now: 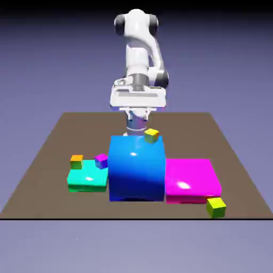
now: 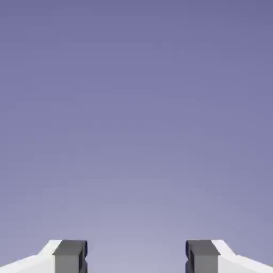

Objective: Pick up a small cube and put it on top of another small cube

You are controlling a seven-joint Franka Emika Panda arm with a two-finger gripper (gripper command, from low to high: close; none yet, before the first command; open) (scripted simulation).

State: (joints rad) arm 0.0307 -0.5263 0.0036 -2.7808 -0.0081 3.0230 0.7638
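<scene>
The small lime yellow-green cube (image 1: 216,207) sits on the table near its front edge, at the exterior view's right, just in front of the flat magenta block. The other small cube (image 1: 77,161), orange on top with green sides, rests at the back left corner of the flat cyan block. My gripper (image 1: 137,110) hangs high behind the big blue block, far from both cubes. In the hand view the gripper (image 2: 136,257) is open, with nothing between its grey fingertips (image 2: 70,256). Only the plain backdrop shows ahead of it.
A big blue block (image 1: 136,168) stands mid-table with a small yellow-topped cube (image 1: 151,135) on its back right corner. A flat magenta block (image 1: 192,180) lies to its right and a flat cyan block (image 1: 88,180) to its left, which carries a small magenta-and-purple cube (image 1: 101,160).
</scene>
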